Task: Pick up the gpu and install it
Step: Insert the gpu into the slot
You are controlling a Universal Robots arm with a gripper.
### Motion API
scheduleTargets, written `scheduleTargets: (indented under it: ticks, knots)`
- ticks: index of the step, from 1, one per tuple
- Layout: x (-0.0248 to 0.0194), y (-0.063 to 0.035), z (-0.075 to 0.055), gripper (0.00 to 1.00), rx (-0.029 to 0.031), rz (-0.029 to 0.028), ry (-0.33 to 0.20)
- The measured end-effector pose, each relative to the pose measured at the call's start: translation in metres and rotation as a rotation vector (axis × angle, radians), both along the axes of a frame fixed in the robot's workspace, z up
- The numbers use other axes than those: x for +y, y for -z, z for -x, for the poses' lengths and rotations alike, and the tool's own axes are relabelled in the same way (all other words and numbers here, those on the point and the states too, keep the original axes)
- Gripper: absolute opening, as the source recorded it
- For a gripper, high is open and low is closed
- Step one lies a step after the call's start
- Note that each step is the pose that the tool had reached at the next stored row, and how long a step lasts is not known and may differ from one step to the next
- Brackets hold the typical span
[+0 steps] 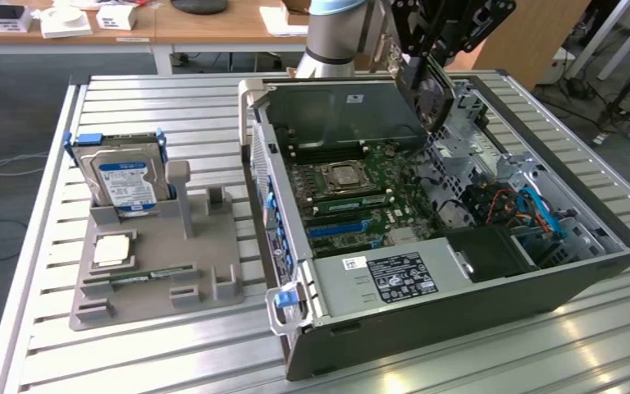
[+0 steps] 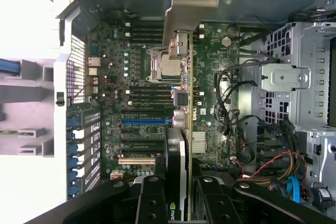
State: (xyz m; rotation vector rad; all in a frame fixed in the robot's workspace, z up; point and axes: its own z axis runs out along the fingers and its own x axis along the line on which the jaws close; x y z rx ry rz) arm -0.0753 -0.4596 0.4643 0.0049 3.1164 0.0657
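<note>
Nearest the wrist camera, the end effector (image 2: pixel 181 182) is clenched on the gpu (image 2: pixel 177 148), which hangs on edge above the motherboard (image 2: pixel 142 103) at the far side of the open computer case (image 1: pixel 458 320). Toward the exterior view's left, a gray holder (image 1: pixel 151 279) on the table (image 1: pixel 162 353) carries a hard drive (image 1: pixel 124 180).

Slatted metal worktop (image 1: pixel 129 361), grey carpet floor (image 1: pixel 9 123), wooden desks (image 1: pixel 216 26) at the back with some white boxes (image 1: pixel 118 18) on top.

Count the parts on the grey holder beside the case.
3: hard drive upright at the far end, CPU flat before it, RAM stick nearest the camera; others may be hidden.
</note>
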Motion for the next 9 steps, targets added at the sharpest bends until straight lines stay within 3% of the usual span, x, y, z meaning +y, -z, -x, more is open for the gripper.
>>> scheduleTargets:
  ticks: [9]
  knots:
    - [0.0, 0.0, 0.0, 0.28, 0.0, 0.0, -0.043]
